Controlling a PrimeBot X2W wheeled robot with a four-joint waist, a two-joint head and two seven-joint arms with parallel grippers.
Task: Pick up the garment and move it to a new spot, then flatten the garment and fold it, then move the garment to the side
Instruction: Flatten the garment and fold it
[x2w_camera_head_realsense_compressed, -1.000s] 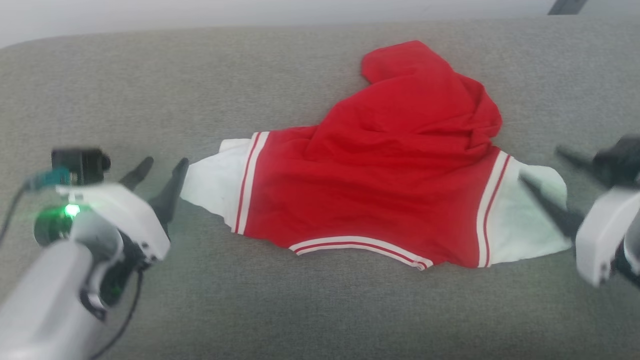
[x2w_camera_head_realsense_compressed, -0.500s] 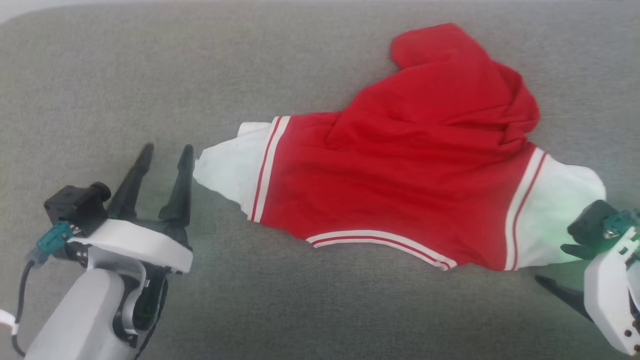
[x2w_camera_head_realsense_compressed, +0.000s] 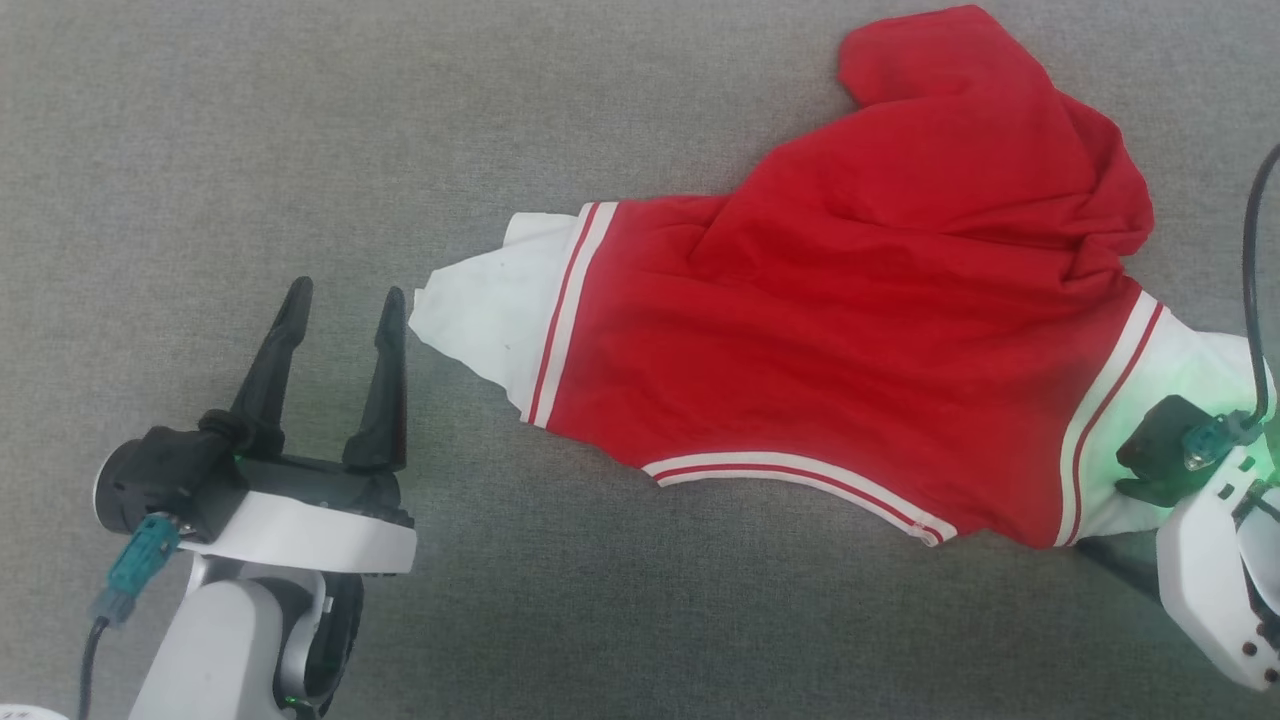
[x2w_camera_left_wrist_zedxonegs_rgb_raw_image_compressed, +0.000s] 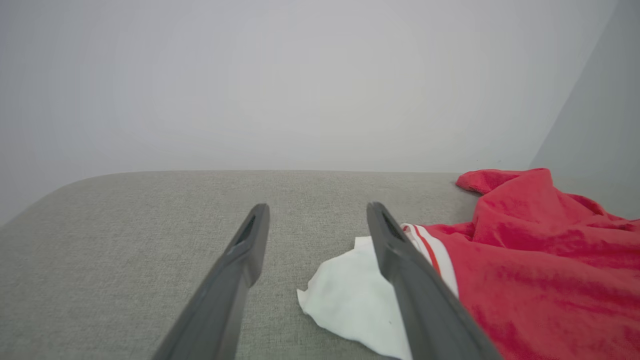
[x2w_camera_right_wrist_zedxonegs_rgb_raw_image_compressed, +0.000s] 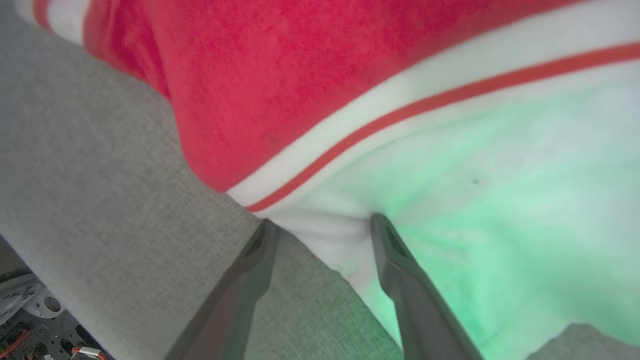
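The garment (x2w_camera_head_realsense_compressed: 850, 330), a red jersey, lies crumpled on a grey fabric surface, its white sleeves showing as flaps at both ends (x2w_camera_head_realsense_compressed: 480, 310). Striped trim (x2w_camera_head_realsense_compressed: 800, 475) runs along its near edge, and no print shows. My left gripper (x2w_camera_head_realsense_compressed: 347, 292) is open, its right fingertip just left of the left white flap (x2w_camera_left_wrist_zedxonegs_rgb_raw_image_compressed: 350, 295) with nothing between the fingers. The garment (x2w_camera_left_wrist_zedxonegs_rgb_raw_image_compressed: 540, 270) lies right of those fingers. My right gripper (x2w_camera_right_wrist_zedxonegs_rgb_raw_image_compressed: 324, 222) is open at the near edge of the right white flap (x2w_camera_right_wrist_zedxonegs_rgb_raw_image_compressed: 500, 200): one finger over the cloth, the other over grey fabric.
The grey upholstered surface (x2w_camera_head_realsense_compressed: 300, 120) spreads wide to the left and behind the jersey. Its rounded far edge (x2w_camera_left_wrist_zedxonegs_rgb_raw_image_compressed: 150, 175) meets a pale wall. Past its near edge are robot base parts (x2w_camera_right_wrist_zedxonegs_rgb_raw_image_compressed: 20, 300). A black cable (x2w_camera_head_realsense_compressed: 1250, 250) hangs at the right.
The head camera has tipped down, so the surface's far edge left the picture. My right gripper came down to the near edge of the right flap. The left gripper's fingers turned level beside the left flap.
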